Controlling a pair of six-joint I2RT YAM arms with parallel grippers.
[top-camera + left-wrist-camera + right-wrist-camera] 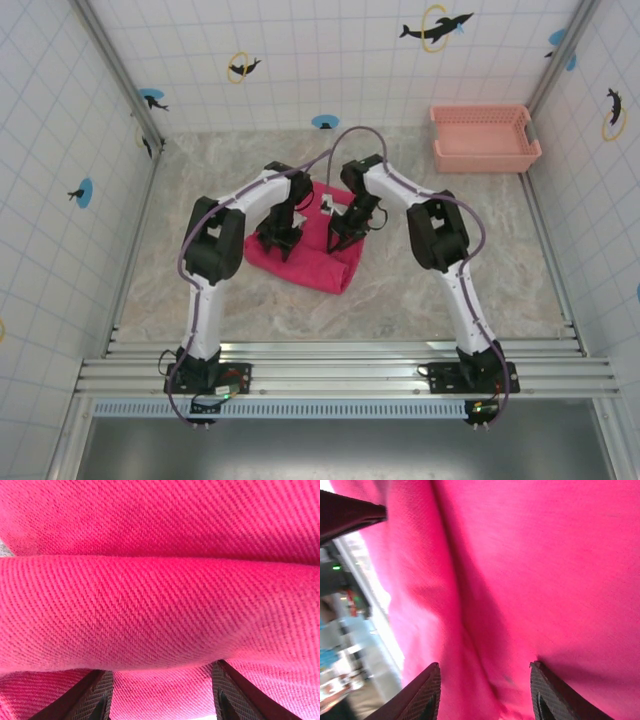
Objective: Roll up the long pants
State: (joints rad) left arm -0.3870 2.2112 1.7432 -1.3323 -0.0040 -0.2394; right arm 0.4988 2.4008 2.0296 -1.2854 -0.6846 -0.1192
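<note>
Our left gripper [160,669] and right gripper [485,665] stood spread on the long pants [305,255]. We judged the roll partly done

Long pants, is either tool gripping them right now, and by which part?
Neither grips. The left tool and the right tool are down on the folded long pants, jaws half open with fabric lying between them.

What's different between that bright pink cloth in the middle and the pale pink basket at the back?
The long pants are vivid magenta; the basket is pale salmon. The pants lie soft and folded mid-table; the basket stands rigid and slotted in the far right corner. Both rest on the table.
</note>
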